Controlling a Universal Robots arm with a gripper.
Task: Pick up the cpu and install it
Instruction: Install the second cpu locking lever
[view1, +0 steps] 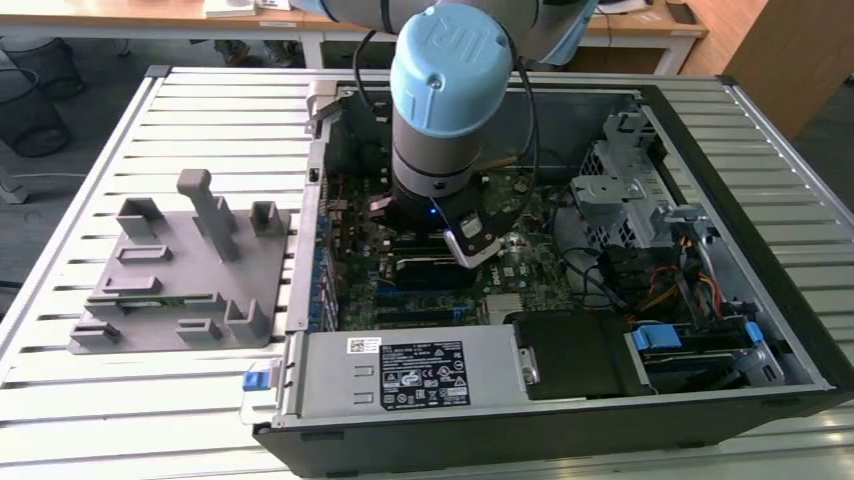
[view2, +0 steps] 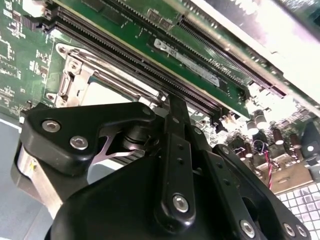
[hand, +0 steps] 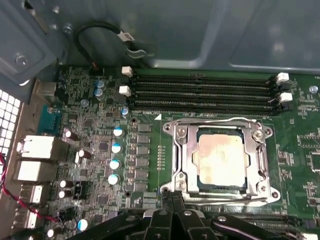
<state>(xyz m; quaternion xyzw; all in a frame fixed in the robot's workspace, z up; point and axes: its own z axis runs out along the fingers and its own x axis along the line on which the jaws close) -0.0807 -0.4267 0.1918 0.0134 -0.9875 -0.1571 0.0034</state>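
Hovering over the board: your jaws (hand: 172, 220) sit just short of the socket frame (hand: 220, 157).
cpu (hand: 221, 156) lies flat inside that frame, apart from the jaws; they're pressed together.

You have open access straight down over the cpu (hand: 220, 157); nothing overhangs its metal socket frame (hand: 218, 124). Memory slots (hand: 205, 90) run just beside one side of the frame, capacitors (hand: 116, 155) stand near another. In the exterior view, the case wall (view1: 315, 190) and drive cage (view1: 625, 195) hem the arm.
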